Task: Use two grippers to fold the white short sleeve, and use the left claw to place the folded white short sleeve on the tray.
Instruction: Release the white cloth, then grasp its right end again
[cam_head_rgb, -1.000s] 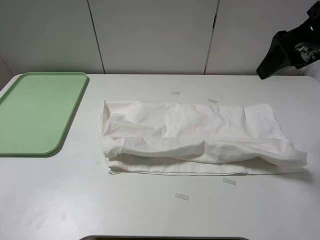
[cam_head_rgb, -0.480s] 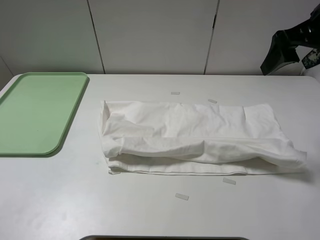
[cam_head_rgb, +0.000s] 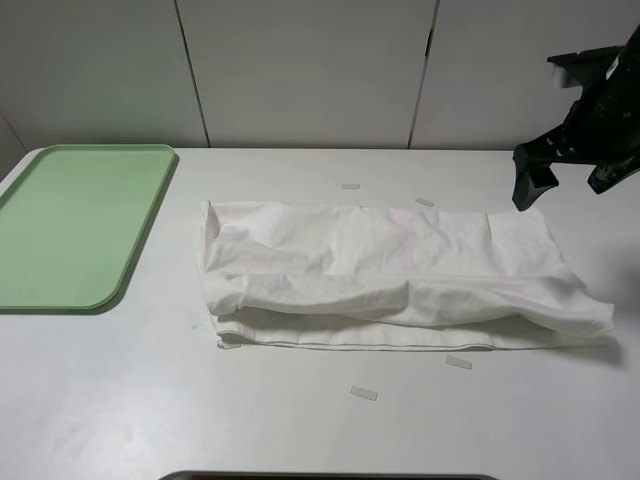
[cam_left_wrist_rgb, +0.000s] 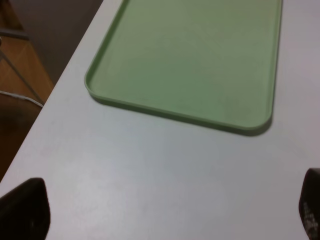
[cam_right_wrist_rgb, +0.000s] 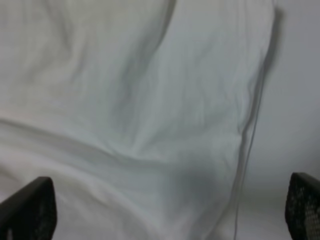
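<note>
table (cam_head_rgb: 300, 430): white, holds it all.
white short sleeve (cam_head_rgb: 390, 275): middle of the table, folded into a long band. i think it needs more folds to fit the tray.
tray (cam_head_rgb: 60, 225): far left, nothing on it yet.
right gripper (cam_head_rgb: 560, 165): open wide, holds nothing, over the band's far right end.
left gripper (cam_left_wrist_rgb: 167, 207): open wide, holds nothing, near the tray.
tape strips (cam_head_rgb: 364, 393): tiny, around the band.

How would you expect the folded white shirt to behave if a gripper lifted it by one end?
The white short sleeve will probably be floppy: it lies in soft wrinkles and loose layers. Lifted by one end, its folds would likely sag open. Pushed, it may bunch rather than slide whole on the table.
</note>
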